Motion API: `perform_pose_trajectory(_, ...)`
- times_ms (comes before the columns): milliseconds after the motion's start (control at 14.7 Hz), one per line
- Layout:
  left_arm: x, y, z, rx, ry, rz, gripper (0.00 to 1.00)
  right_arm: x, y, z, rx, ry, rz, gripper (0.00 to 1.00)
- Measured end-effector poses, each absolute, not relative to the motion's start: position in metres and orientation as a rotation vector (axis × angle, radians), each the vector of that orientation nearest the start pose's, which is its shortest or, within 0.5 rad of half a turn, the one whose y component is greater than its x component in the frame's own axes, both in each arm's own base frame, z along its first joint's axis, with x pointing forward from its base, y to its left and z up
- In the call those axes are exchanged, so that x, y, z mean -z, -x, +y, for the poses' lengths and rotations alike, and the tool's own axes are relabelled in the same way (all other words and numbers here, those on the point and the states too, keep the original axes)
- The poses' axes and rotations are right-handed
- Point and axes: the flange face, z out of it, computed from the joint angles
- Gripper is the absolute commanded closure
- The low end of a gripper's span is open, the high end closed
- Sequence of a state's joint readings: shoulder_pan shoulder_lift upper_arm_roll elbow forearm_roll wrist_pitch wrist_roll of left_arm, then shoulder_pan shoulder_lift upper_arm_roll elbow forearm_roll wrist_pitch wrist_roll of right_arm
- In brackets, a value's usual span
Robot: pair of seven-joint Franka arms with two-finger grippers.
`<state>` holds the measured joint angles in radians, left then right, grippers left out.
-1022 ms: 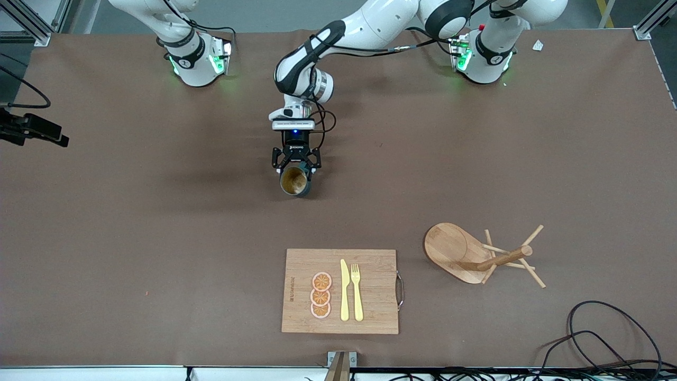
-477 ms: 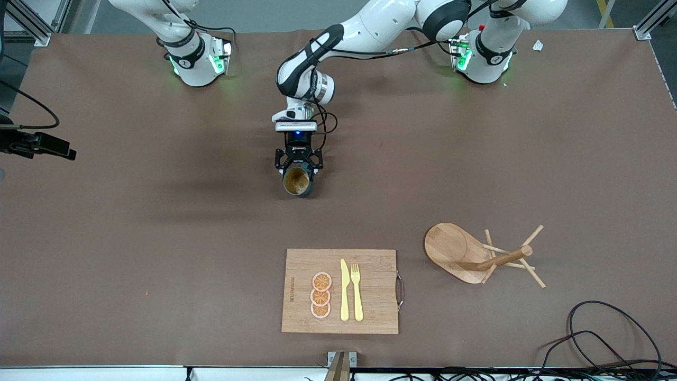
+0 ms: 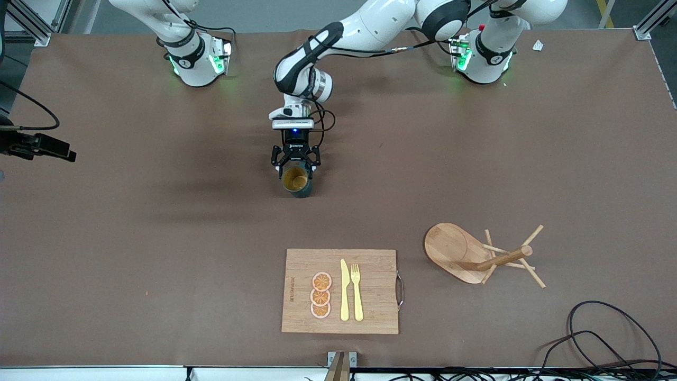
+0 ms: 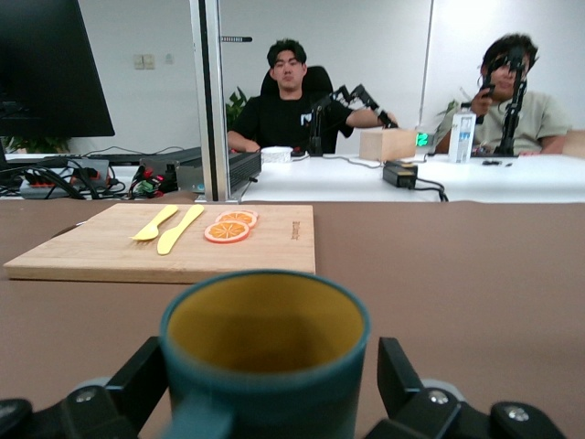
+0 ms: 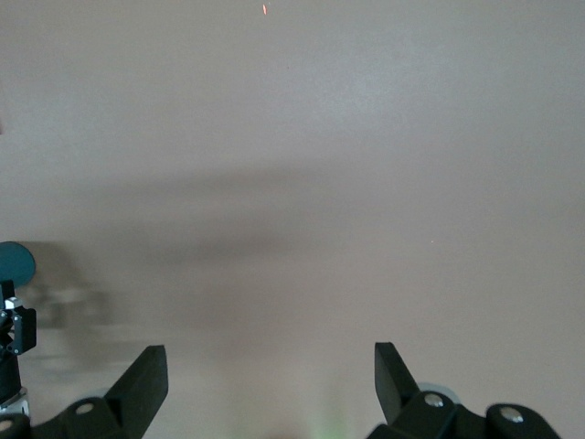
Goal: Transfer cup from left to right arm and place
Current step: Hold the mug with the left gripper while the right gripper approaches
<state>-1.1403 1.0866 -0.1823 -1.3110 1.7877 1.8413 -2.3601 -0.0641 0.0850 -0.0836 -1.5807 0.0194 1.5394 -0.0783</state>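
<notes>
The dark teal cup (image 3: 295, 182) with a tan inside stands upright on the brown table near its middle. My left gripper (image 3: 295, 170) is low around it, with one finger on each side and the jaws spread wide. In the left wrist view the cup (image 4: 265, 352) fills the space in my left gripper (image 4: 271, 380), and a thin gap shows beside one finger (image 4: 395, 370). My right gripper (image 5: 270, 384) is open and empty, high over bare table toward the right arm's end. The cup (image 5: 14, 261) shows small at the edge of the right wrist view.
A wooden cutting board (image 3: 370, 291) with orange slices (image 3: 321, 295), a yellow knife (image 3: 344, 290) and a fork (image 3: 357, 291) lies nearer the front camera. An upright wooden peg rack (image 3: 476, 256) stands toward the left arm's end. Cables (image 3: 608, 338) lie at that corner.
The left gripper has lowered the cup onto the table, and its jaws now stand a little wider around it. A black part at the right arm's end shifted slightly.
</notes>
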Motion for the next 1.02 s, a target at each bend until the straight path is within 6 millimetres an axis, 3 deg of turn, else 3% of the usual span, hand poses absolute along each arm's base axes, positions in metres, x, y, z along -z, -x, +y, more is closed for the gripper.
perform_pose_trajectory(341, -0.143, -0.273, -0.688, 1.827, 2.510, -0.072, 0.00, -0.569, -0.567, -0.077, -0.199, 3.105, 0.206, 0.00)
perform_pose_trajectory(613, -0.181, -0.272, -0.694, 1.682, 2.566, -0.161, 0.00, -0.560, -0.569, -0.052, -0.238, 3.077, 0.417, 0.00)
perform_pose_trajectory(817, -0.239, -0.284, -0.695, 1.509, 2.628, -0.243, 0.00, -0.548, -0.570, -0.014, -0.276, 3.048, 0.604, 0.00)
perform_pose_trajectory(1022, -0.327, -0.328, -0.679, 1.311, 2.724, -0.300, 0.00, -0.527, -0.571, 0.034, -0.281, 3.034, 0.742, 0.00)
